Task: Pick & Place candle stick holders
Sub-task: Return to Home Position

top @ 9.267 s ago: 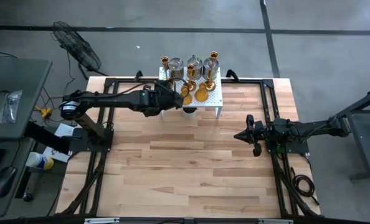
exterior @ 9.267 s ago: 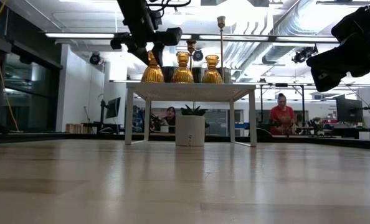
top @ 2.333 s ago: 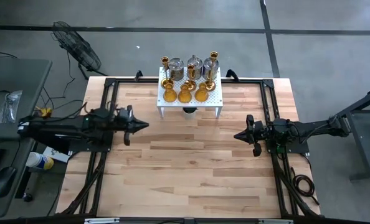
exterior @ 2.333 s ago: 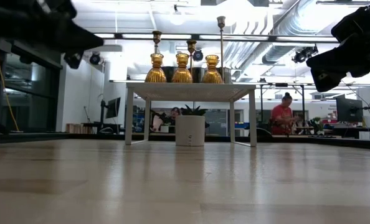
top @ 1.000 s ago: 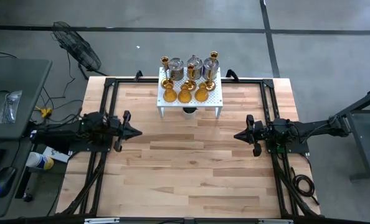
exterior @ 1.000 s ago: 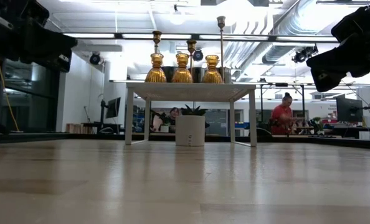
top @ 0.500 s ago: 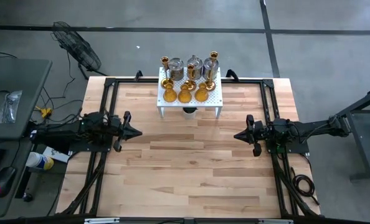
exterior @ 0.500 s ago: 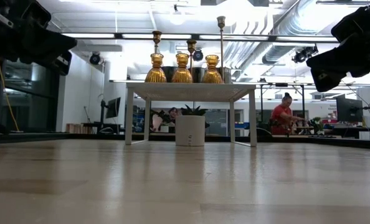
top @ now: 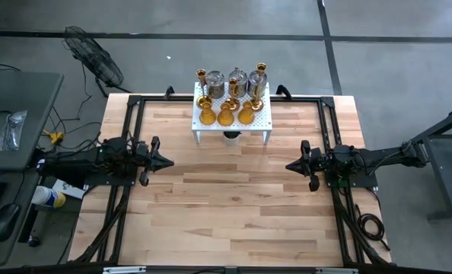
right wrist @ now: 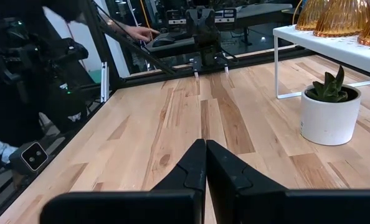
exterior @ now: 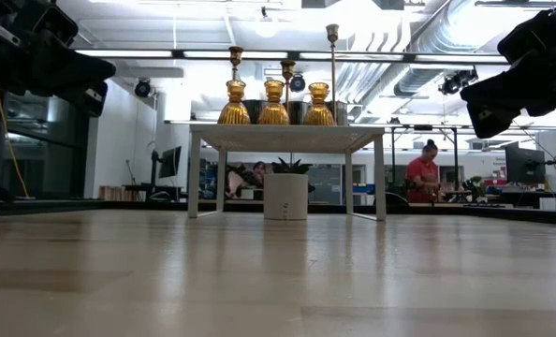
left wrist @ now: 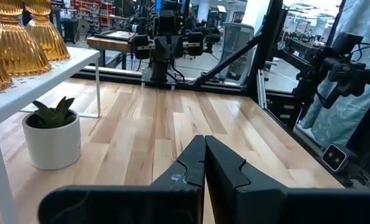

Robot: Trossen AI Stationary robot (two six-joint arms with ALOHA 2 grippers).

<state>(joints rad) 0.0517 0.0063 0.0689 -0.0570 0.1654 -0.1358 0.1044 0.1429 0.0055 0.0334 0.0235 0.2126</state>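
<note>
The candle stick holders stand by their bases on the white perforated rack (top: 261,122) at the table's far middle: three squat amber ones in front (top: 226,116) (exterior: 274,103), slim gold candlesticks (top: 259,74) and silvery-grey jar-like ones (top: 236,81) behind. My left gripper (top: 168,160) hangs shut and empty above the table's left side, tips pointing right (left wrist: 204,146). My right gripper (top: 289,165) hangs shut and empty above the right side, tips pointing left (right wrist: 205,149).
A small white pot with a green plant (top: 231,136) (exterior: 286,194) stands on the table under the rack. A black frame (top: 132,106) runs round the table's edges. Bare wood lies between the two grippers. A person in red (exterior: 424,174) sits in the room behind.
</note>
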